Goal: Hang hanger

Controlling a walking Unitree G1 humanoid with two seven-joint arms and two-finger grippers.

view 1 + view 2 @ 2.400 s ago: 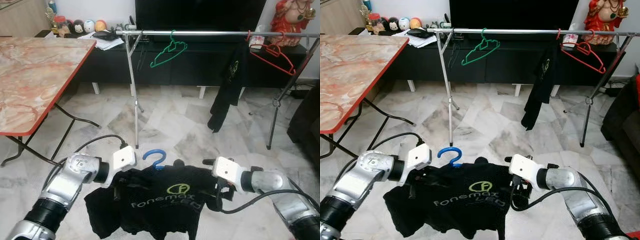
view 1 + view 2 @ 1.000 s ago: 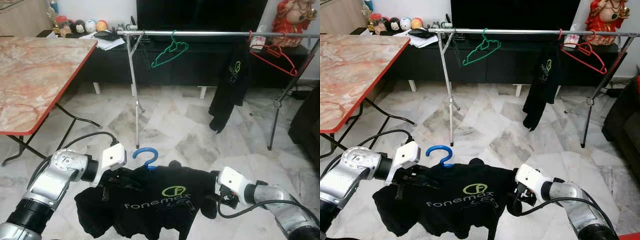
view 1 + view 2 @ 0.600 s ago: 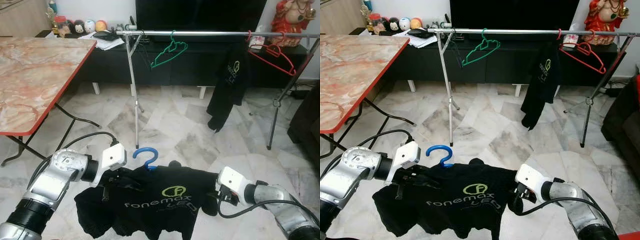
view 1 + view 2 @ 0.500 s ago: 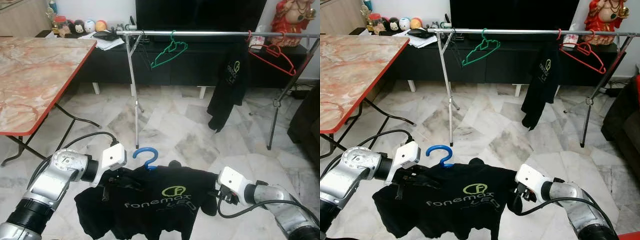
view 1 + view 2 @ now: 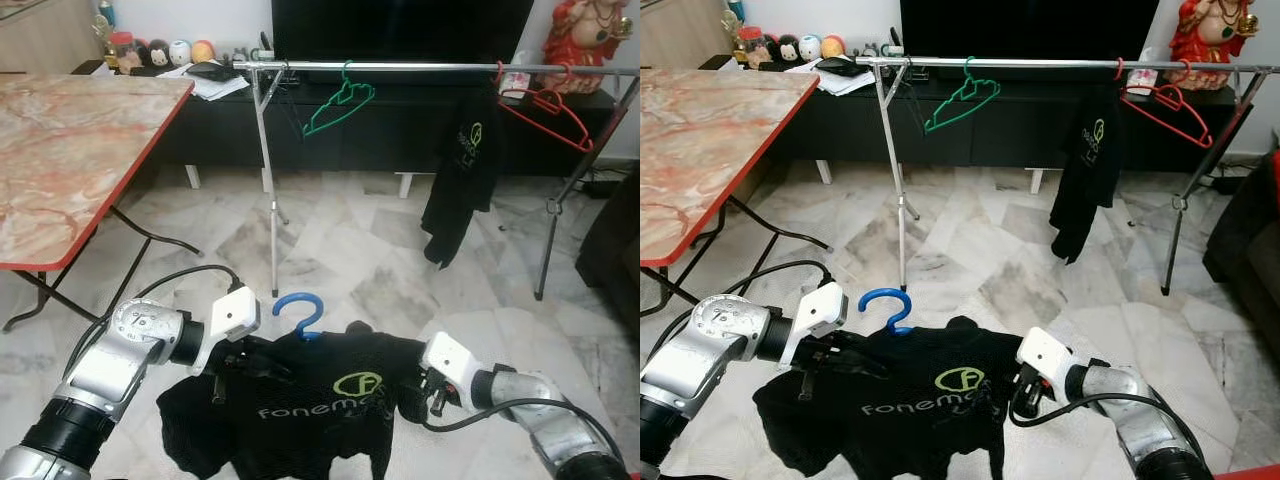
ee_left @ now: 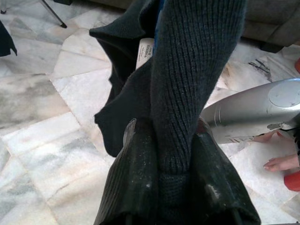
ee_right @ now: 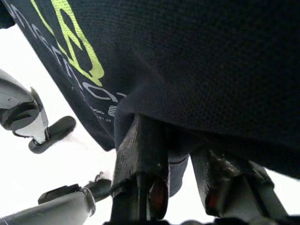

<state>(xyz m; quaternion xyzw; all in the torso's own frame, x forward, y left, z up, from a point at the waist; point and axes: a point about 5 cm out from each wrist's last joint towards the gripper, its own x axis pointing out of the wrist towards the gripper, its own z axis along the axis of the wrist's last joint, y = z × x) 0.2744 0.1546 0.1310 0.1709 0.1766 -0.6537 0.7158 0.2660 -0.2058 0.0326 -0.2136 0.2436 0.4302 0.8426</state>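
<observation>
Only the left gripper is holding a black shirt (image 5: pixel 320 410) on a blue hanger (image 5: pixel 299 314) low over the marble floor (image 5: pixel 340 250). Left gripper (image 6: pixel 161 154) has its fingers pinched tight on one shoulder, right gripper (image 7: pixel 180 154) is open at the other. The clothes rail (image 5: pixel 420 67) sits well ahead with a green hanger (image 5: pixel 338 100).

The room was evenly and softly lit, with faint shadows on the pale marble floor (image 5: pixel 350 250). Head views were sharp. In the right wrist view the background was blown out white behind the black printed T-shirt (image 7: pixel 187 56)
</observation>
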